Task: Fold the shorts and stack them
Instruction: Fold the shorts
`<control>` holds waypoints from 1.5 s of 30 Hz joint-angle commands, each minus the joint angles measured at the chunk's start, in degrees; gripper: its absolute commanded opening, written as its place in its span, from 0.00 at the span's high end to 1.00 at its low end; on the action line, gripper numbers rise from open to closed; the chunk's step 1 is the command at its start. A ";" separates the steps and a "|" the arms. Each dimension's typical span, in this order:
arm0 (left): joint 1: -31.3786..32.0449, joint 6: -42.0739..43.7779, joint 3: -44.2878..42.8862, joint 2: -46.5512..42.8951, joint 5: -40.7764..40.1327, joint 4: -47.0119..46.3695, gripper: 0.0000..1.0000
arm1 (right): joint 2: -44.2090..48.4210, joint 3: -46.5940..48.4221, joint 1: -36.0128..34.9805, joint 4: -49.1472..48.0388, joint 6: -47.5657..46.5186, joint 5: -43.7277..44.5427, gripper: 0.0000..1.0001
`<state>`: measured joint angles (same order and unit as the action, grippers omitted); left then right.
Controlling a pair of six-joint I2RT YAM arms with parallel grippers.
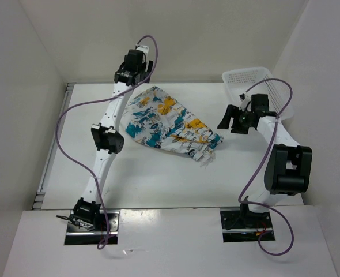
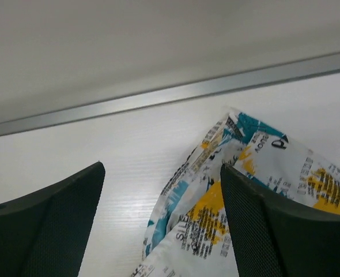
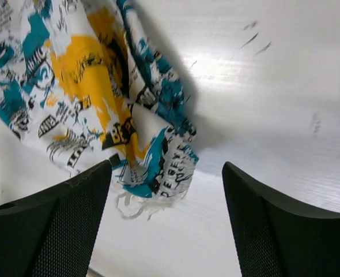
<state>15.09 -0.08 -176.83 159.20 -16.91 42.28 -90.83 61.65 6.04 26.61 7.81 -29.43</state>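
shorts (image 1: pixel 170 124): soft white fabric, teal, yellow and black splotches, bunched on white table (image 1: pixel 158 179), far of centre | left gripper (image 2: pixel 162 167): released at their far-left corner | right gripper (image 3: pixel 167 164): released beside their right end | advice: pinch matching corners, fold evenly

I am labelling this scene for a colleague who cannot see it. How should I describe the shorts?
On the white table, the shorts lie crumpled near the middle, left of the white lattice basket at the far right corner. Only they are soft cloth, printed teal, yellow-orange and black.
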 commanded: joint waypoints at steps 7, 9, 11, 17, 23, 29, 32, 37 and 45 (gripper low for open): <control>-10.25 0.08 -0.53 -3.90 9.76 16.77 0.12 | 7.76 2.78 -5.06 8.20 -11.85 17.19 0.18; -10.79 0.08 -1.06 -2.05 12.06 18.18 0.12 | 8.30 0.67 -9.64 7.67 -12.47 20.37 0.15; -10.79 0.08 -0.27 -0.39 13.56 18.19 0.10 | 6.20 -0.73 -10.96 7.67 -12.47 16.89 0.12; -10.79 0.08 -1.14 4.01 18.73 25.72 0.10 | -0.74 -0.05 -10.97 1.95 -7.73 17.65 0.09; -12.10 0.08 -2.81 7.53 20.86 32.15 0.30 | -10.15 4.79 -11.58 -0.77 -3.86 18.26 0.13; -14.92 0.08 4.12 4.47 21.91 32.16 0.61 | -17.71 10.59 -13.43 -2.09 -4.83 19.67 0.65; -15.97 0.08 11.99 0.43 22.44 32.16 0.91 | -20.17 14.89 -13.43 -2.61 -4.83 21.07 0.89; -18.86 0.08 39.04 -16.68 26.31 24.22 0.96 | -22.19 22.01 -13.43 -3.14 -4.83 21.61 0.97; -16.67 0.08 85.86 -46.77 18.48 5.62 0.92 | -23.87 32.74 -15.10 -4.20 -6.40 20.90 0.11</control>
<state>-1.93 -0.16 -94.04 118.24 1.76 55.77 -114.83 89.36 -7.81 25.74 2.07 -8.56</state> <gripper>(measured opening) 0.059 0.867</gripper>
